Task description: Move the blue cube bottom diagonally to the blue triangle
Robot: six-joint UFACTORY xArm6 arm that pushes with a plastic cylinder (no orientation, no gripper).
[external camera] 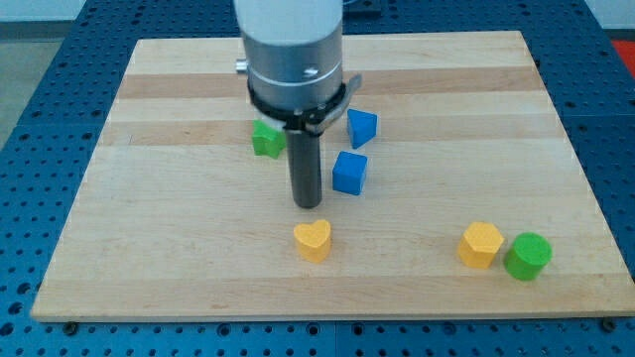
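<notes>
The blue cube lies near the board's middle. The blue triangle lies just above it, slightly to the view's right, a small gap between them. My tip is on the board just left of the blue cube and slightly below it, not touching it. The rod rises from the tip to the arm's grey body at the view's top.
A green block sits left of the rod, partly hidden by the arm. A yellow heart lies just below the tip. A yellow hexagon and a green cylinder lie at the bottom right. The wooden board ends near them.
</notes>
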